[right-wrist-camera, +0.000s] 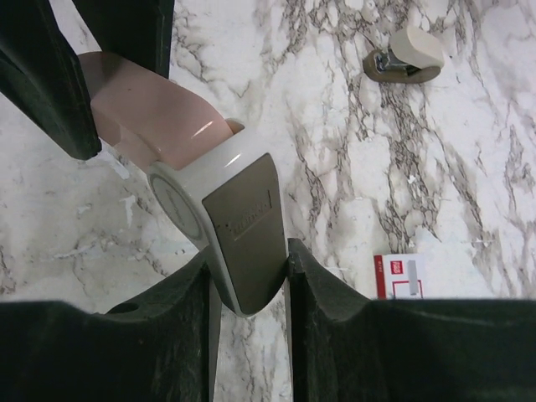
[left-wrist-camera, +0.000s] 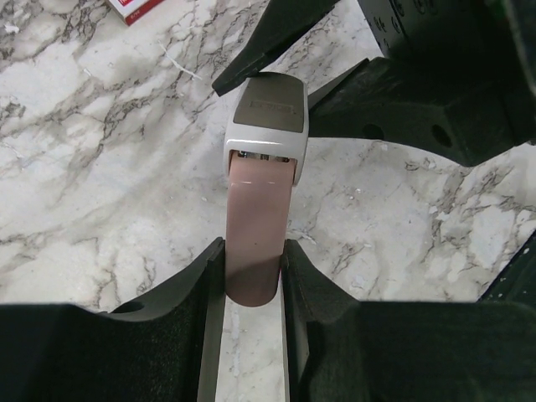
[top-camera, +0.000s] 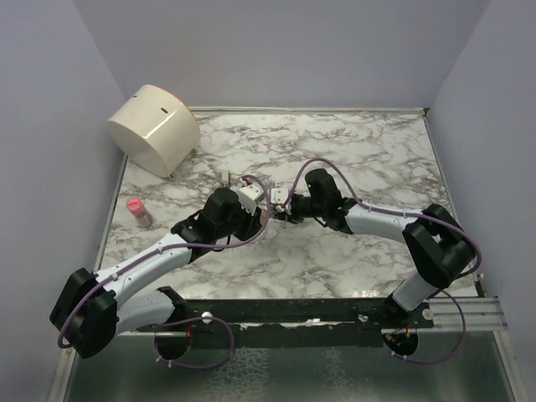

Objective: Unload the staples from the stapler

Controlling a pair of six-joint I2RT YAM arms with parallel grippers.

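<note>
The stapler [top-camera: 276, 199] is held above the marble table at its centre, between both grippers. In the left wrist view its pink body [left-wrist-camera: 255, 234] runs up to a silvery-white metal end [left-wrist-camera: 268, 117]. My left gripper [left-wrist-camera: 254, 255] is shut on the pink end. My right gripper [right-wrist-camera: 247, 268] is shut on the silvery-white end [right-wrist-camera: 243, 218], with the pink body [right-wrist-camera: 159, 109] beyond it. In the top view the left gripper [top-camera: 258, 209] and right gripper [top-camera: 291, 208] face each other. No staples strip is visible.
A red-and-white staple box [right-wrist-camera: 402, 275] lies on the table to the right of my right fingers, also in the left wrist view [left-wrist-camera: 138, 8]. A small white piece [right-wrist-camera: 406, 54] lies farther off. A big cream drum [top-camera: 155, 128] stands back left, and a small pink item [top-camera: 138, 211] lies at the left edge.
</note>
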